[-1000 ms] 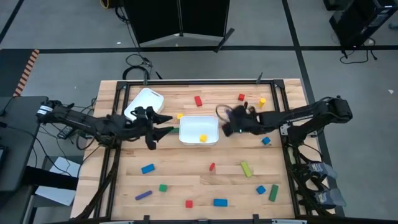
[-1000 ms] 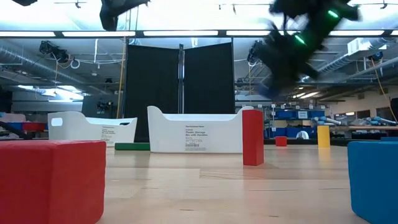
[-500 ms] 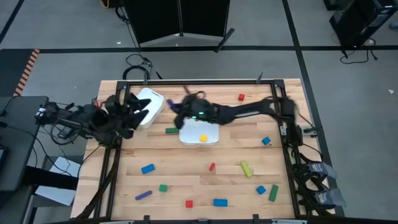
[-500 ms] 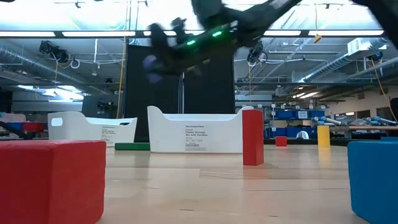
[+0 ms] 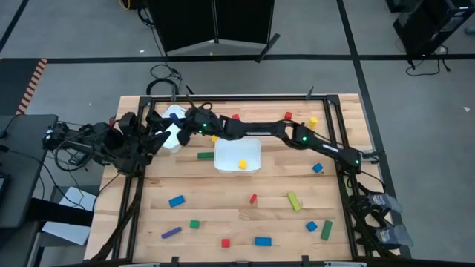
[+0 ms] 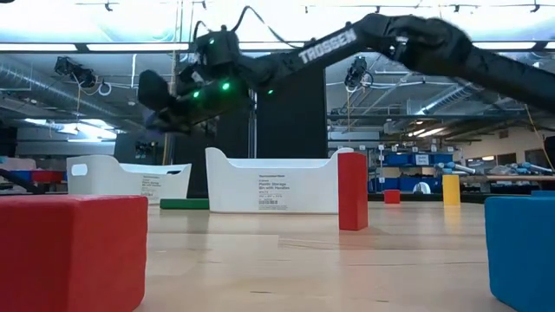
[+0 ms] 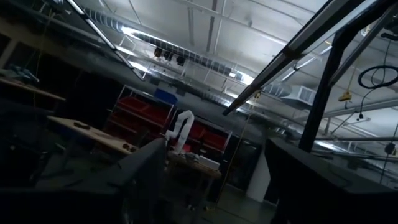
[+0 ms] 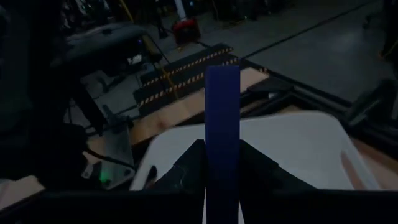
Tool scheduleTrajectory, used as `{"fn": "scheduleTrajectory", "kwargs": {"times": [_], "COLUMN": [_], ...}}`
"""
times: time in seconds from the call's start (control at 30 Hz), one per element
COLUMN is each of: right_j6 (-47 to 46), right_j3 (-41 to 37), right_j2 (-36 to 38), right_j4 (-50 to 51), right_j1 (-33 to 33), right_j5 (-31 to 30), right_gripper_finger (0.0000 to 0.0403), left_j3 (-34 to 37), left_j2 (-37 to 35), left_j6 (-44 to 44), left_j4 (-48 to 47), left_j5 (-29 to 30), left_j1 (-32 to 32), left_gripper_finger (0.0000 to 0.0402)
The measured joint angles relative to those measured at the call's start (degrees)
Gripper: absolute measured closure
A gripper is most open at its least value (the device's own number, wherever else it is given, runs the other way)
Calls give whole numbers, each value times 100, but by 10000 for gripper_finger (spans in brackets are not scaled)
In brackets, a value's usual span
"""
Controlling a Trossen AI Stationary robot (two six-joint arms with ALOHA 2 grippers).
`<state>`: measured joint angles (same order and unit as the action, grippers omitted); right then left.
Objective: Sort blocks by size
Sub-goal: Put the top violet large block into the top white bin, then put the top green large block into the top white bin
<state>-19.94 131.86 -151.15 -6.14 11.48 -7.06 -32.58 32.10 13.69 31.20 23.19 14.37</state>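
Observation:
My right gripper [image 5: 187, 123] reaches across the table and hangs above the left white tray [image 5: 175, 117], shut on a long blue bar [image 8: 222, 124]. It shows raised in the low view [image 6: 165, 100]. My left gripper [image 5: 157, 136] is drawn back at the table's left edge; its fingers stand apart and empty in the left wrist view [image 7: 214, 165]. A green bar [image 5: 204, 155] lies flat on the table left of the middle white tray [image 5: 237, 148], which holds a yellow cube [image 5: 242, 165]. My right gripper pinches the blue bar between its two fingers [image 8: 186, 171], on the bar's two long sides at its near end [image 8: 222, 180]. The bar lies along the fingers and sticks out forward past the fingertips, lifted clear above the left tray.
Loose blocks lie over the table: red [image 5: 237, 117], red [image 5: 288, 115], yellow [image 5: 313, 119], blue [image 5: 318, 168], a green bar [image 5: 294, 201], blue [image 5: 176, 201], a purple bar [image 5: 171, 232]. A red cube [image 6: 69, 251] and a blue block [image 6: 520, 251] stand close to the low camera.
My right gripper has swept from right of the middle tray toward the table's left edge, carrying the blue bar, and now hangs over the left tray. My left gripper has drawn back from the green bar toward the table's left edge.

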Motion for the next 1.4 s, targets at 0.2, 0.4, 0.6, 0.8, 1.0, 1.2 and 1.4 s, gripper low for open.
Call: {"fn": "scheduleTrajectory", "kwargs": {"times": [0.2, 0.4, 0.6, 0.8, 1.0, 1.2, 1.4], "right_j6": [98, 896, 1510, 1500, 1419, 1607, 1717], "right_j3": [155, -43, -1793, -5685, -8509, -9768, -9943], "right_j2": [-237, 89, 1206, 3176, 5388, 7215, 8271], "right_j4": [-313, -352, -1498, -3842, -4583, -4391, -3360], "right_j1": [51, -73, -420, -497, -773, -1216, -1681], "right_j5": [117, -599, -857, -985, -1005, -1005, -1005], "right_gripper_finger": [190, 146, 208, 250, 251, 251, 251], "left_j3": [2, 2, 2, 2, 2, -106, -690], "left_j2": [2, 2, 2, 21, 570, 1294, 2467], "left_j6": [2, 7, 186, 349, 843, 1537, 1794], "left_j4": [-16, -185, -555, -1266, -2688, -4104, -5809], "left_j5": [-98, -100, -102, -84, 558, 70, -118], "left_j1": [0, 0, 0, 0, -138, -447, -910], "left_gripper_finger": [120, 120, 120, 120, 137, 167, 170]}}
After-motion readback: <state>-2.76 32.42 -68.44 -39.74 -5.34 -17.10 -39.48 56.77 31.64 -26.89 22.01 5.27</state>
